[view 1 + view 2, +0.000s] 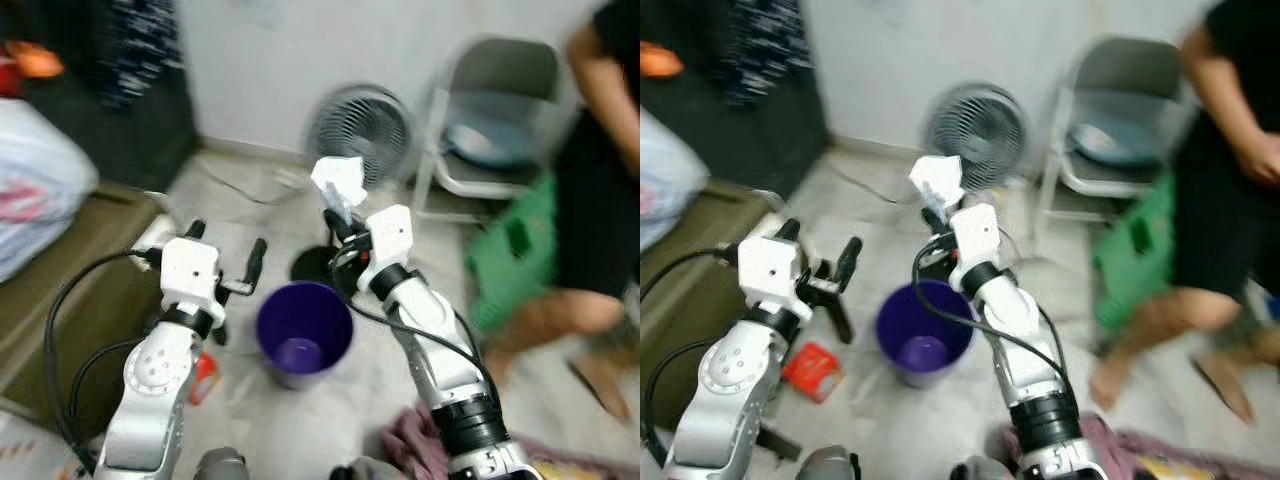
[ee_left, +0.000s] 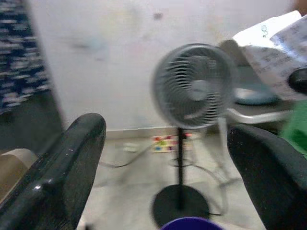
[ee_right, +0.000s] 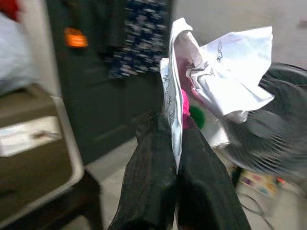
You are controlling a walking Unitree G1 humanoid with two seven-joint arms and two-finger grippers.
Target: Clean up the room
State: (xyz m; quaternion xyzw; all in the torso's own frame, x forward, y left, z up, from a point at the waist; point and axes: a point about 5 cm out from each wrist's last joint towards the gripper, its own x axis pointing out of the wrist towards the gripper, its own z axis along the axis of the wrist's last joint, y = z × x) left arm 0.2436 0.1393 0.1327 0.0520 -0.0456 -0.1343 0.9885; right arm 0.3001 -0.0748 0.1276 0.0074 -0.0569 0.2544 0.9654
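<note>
Purple bin (image 1: 303,333) between open left end effector (image 1: 225,268) and right end effector (image 1: 338,226) pinching crumpled paper (image 1: 339,183).

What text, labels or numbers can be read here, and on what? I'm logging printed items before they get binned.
None can be read for certain.
Crumpled paper held in the right end effector: printed lines and handwritten marks, too blurred to read.
Small red packet on the floor beside the purple bin: too blurred to read.
Dark patterned cloth: a pattern, not words.
</note>
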